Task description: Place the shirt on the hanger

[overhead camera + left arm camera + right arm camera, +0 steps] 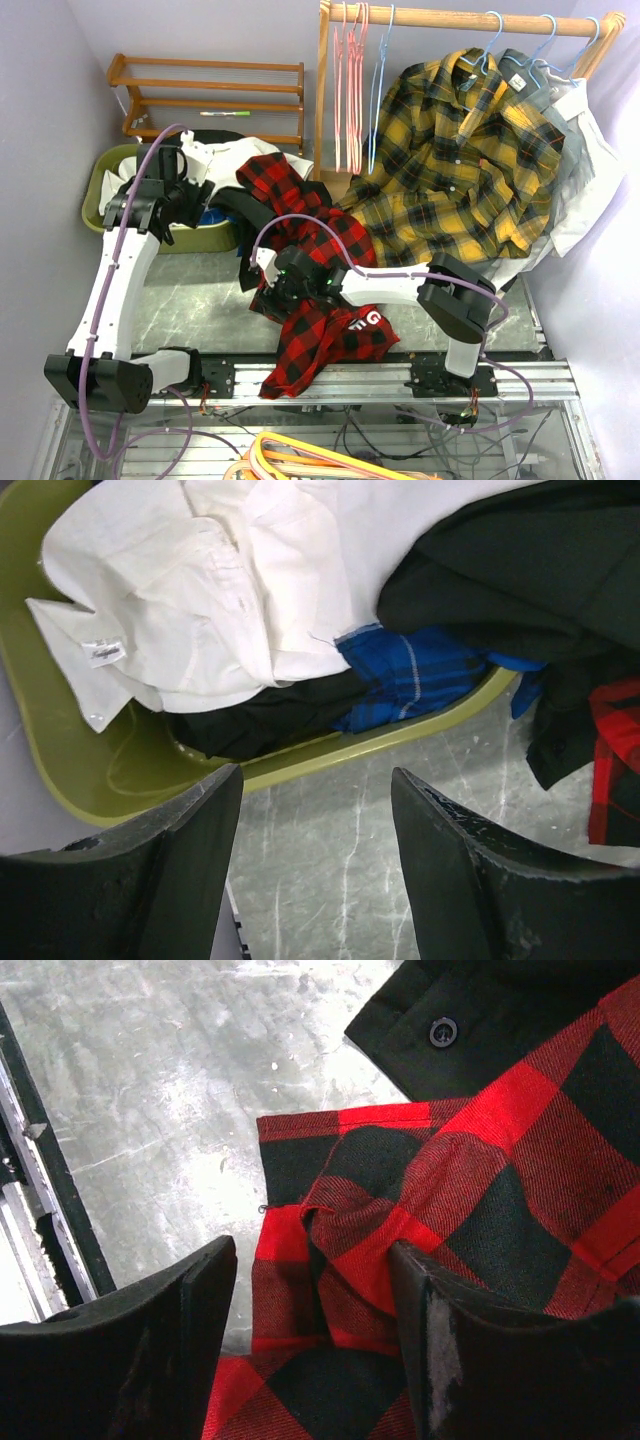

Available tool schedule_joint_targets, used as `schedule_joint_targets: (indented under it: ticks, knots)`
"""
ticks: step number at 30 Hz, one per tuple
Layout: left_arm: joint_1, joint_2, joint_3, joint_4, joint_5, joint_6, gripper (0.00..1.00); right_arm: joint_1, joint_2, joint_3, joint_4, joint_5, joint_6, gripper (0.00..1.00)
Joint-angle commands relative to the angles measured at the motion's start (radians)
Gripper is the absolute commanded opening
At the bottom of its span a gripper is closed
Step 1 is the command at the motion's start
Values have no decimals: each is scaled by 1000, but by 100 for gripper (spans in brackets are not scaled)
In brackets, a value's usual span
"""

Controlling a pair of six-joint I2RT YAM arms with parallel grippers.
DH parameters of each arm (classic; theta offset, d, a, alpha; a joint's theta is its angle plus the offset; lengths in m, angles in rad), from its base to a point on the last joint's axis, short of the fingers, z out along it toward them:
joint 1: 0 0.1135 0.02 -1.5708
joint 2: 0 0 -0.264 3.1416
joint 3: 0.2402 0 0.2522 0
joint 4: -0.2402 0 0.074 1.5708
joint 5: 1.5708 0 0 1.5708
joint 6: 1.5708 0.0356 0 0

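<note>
On the grey marbled table (190, 300) lies a red-and-black plaid flannel shirt (320, 330). Our left gripper (317, 780) and right gripper (312, 1260) both gape empty.

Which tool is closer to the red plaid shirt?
Right. The right tool hangs open directly over the shirt; the left tool sits open off by the green basket.

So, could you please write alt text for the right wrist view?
The right gripper, jaws open, is poised over a rumpled fold of the red-and-black plaid shirt lying on a grey marbled table. A dark button on black fabric shows top right, a metal rail at left.
</note>
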Motion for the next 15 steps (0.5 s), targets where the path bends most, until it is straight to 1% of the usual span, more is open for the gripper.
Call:
schedule_joint_targets:
  ticks: [1,3,4,5,6,7,11,15]
  knots:
    - [9,-4,1,-41,164,48,72,1,3,9,-12,8,-19,56]
    - [9,-1,12,-103,302,104,72,0,5,6,-9,6,-16,37]
    - [9,0,14,-125,347,122,72,1,7,6,-9,5,-16,27]
    - [9,0,15,-140,369,135,72,1,6,6,-10,7,-15,16]
    - [9,1,14,-151,382,147,72,1,4,5,-12,9,-15,7]
    - [7,1,11,-162,390,164,72,0,-2,4,-14,10,-18,1]
    - [7,-5,-4,-184,449,232,70,-1,-83,-23,-16,15,-27,0]
    - [6,11,-19,-156,433,250,69,-8,-204,-81,15,16,-39,0]
